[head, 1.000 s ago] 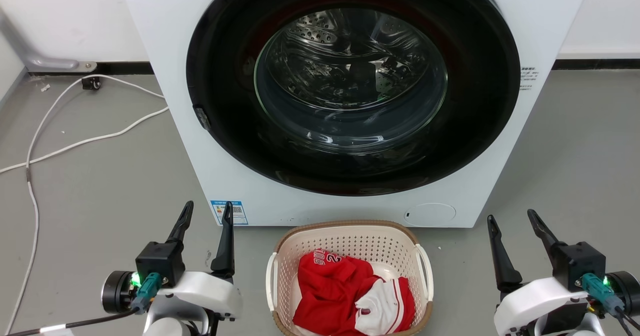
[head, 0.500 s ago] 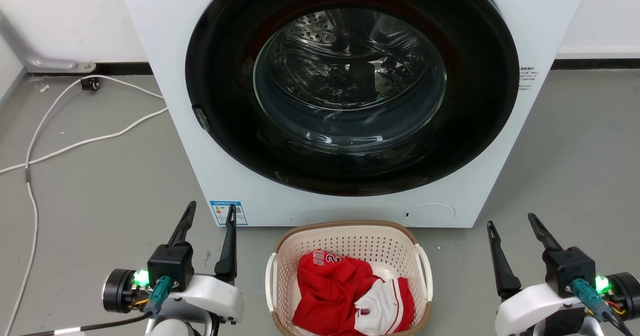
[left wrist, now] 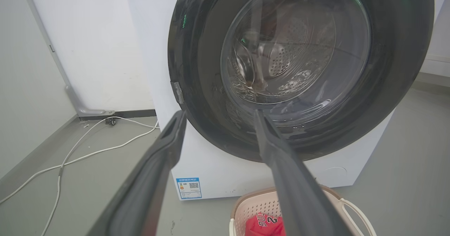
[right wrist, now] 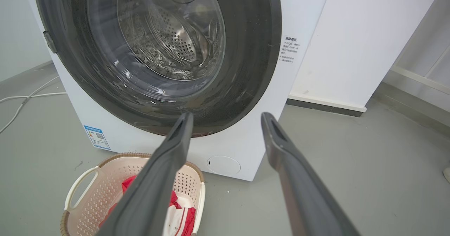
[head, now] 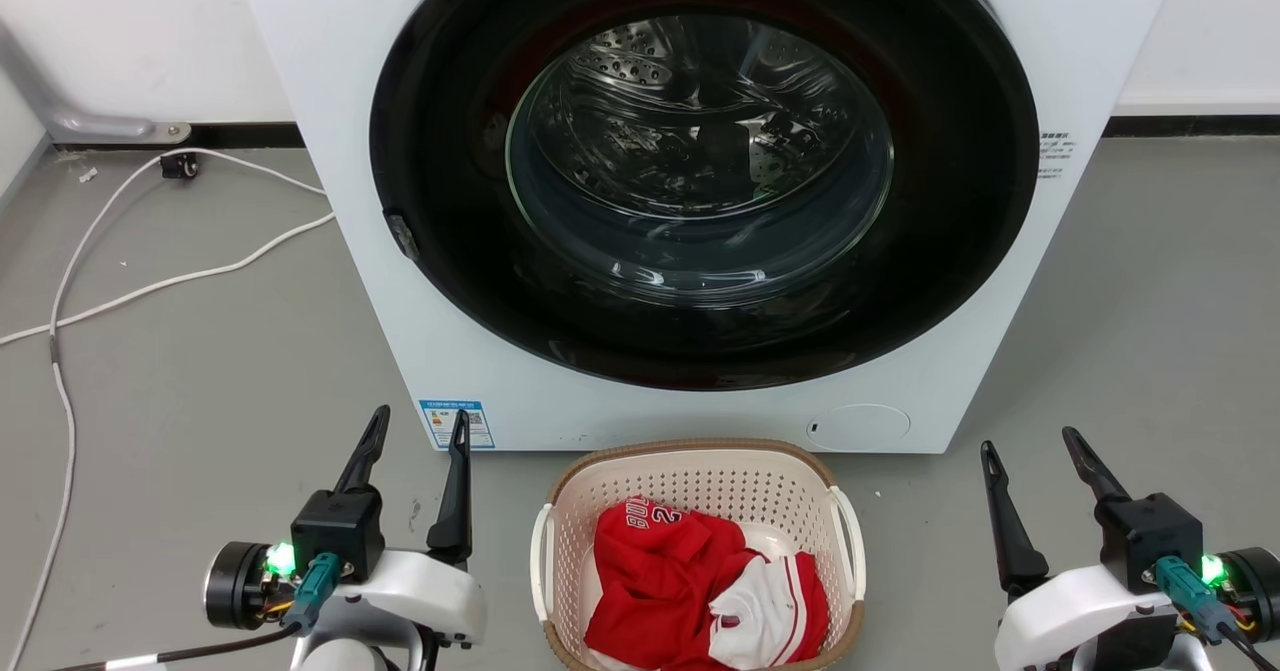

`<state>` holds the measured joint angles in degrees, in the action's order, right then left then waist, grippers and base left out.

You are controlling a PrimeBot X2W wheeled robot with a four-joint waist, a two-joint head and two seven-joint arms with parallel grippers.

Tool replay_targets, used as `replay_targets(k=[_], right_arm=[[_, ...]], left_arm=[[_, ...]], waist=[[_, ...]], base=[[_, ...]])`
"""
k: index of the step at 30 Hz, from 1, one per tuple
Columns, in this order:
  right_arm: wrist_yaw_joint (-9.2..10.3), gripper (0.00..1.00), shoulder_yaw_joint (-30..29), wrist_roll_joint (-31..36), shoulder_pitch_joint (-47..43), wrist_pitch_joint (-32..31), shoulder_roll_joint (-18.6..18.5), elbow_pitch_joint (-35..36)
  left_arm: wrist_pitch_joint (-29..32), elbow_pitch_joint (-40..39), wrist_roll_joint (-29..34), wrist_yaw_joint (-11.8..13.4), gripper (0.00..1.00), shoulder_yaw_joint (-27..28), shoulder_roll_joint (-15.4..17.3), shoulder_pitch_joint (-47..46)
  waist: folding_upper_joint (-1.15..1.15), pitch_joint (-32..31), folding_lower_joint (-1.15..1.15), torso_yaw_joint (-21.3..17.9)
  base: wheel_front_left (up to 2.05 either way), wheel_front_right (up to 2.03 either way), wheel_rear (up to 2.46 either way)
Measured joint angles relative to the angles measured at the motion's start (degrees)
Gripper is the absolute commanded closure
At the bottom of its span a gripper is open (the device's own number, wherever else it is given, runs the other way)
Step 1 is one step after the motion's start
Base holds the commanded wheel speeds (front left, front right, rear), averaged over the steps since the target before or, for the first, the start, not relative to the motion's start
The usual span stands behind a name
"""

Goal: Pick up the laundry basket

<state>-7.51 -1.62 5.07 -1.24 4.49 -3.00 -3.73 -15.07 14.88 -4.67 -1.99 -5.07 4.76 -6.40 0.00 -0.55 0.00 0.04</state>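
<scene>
The laundry basket is cream perforated plastic with a brown woven-look rim and white side handles. It stands on the grey floor just in front of the washing machine and holds a red and white jersey. My left gripper hangs open to the basket's left, well apart from it. To the right of the basket my right gripper is open too, also clear of it. The basket sits at the bottom of the left wrist view, and the basket lies at the lower left of the right wrist view.
A white front-loading washing machine with its round dark door shut stands right behind the basket. White cables trail over the floor at the left. A white wall with a dark baseboard runs behind.
Both grippers have stayed in about the same place in the head view. Both stay open; the basket has not moved.
</scene>
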Motion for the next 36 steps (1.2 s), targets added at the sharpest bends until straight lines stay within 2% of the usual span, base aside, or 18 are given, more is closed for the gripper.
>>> replay_targets(k=[13, 18, 25, 36], right_arm=[[0.00, 0.00, 0.0, -0.2, 0.3, -0.5, 0.0, -0.6], [0.00, 0.00, -0.5, -1.0, 3.2, -1.9, 0.0, -2.0], [0.00, 0.00, -1.6, -0.9, 10.0, -5.9, 0.0, -6.8], [0.00, 0.00, 0.2, -2.4, 21.6, -13.7, 0.0, -19.2]], left_arm=[[0.0, 0.8, 0.0, 0.1, 0.00, 0.2, 0.0, -1.3], [0.0, 2.5, -0.2, 0.1, 0.00, 0.5, 0.0, -3.7], [3.2, 8.7, -2.6, -1.5, 0.00, 0.7, 0.4, -11.4], [10.5, 23.3, -6.8, -4.4, 0.00, -0.3, 1.7, -24.8]], waist=[[0.00, 0.6, 0.00, -0.1], [0.00, 1.8, 0.00, -0.3], [0.00, 5.7, 0.00, -0.6], [0.00, 15.3, 0.01, -1.2]], base=[[0.00, 0.00, 0.00], [0.00, 0.00, 0.00], [0.00, 0.00, 0.00], [0.00, 0.00, 0.00]])
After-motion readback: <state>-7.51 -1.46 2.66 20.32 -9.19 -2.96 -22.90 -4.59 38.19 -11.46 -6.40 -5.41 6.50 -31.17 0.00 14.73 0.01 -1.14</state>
